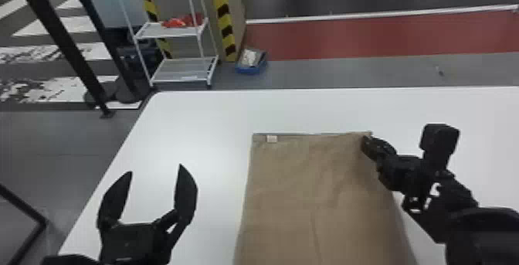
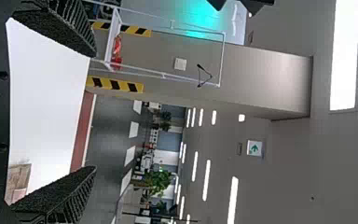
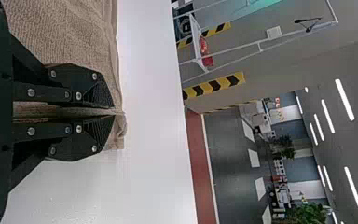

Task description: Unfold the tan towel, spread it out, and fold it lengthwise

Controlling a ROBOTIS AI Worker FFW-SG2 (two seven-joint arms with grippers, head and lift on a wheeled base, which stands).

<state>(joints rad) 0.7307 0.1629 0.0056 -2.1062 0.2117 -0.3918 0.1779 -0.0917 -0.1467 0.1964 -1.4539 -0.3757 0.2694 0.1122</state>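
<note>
Nearest, lower left of head view: left gripper, fingers wide apart with nothing between them, above the white table. Tan towel lies flat from lower centre up to centre right, running out at the bottom edge; slight wrinkles, small white label near its upper left corner. Right arm comes in from lower right, in front of part of the towel's right edge. Right gripper, centre right, at the towel's upper right corner; the right wrist view shows its fingers pressed together on the cloth. Lower left edge: a black frame beside the table.

Beyond the table, upper left: two black posts on dark bases, then a white wire rack with red items on its upper shelf. Yellow-black striped edging near the rack; blue bin on the floor, upper centre. Red floor band crosses the upper right. Farther off, in the left wrist view, a green plant and a green exit sign
</note>
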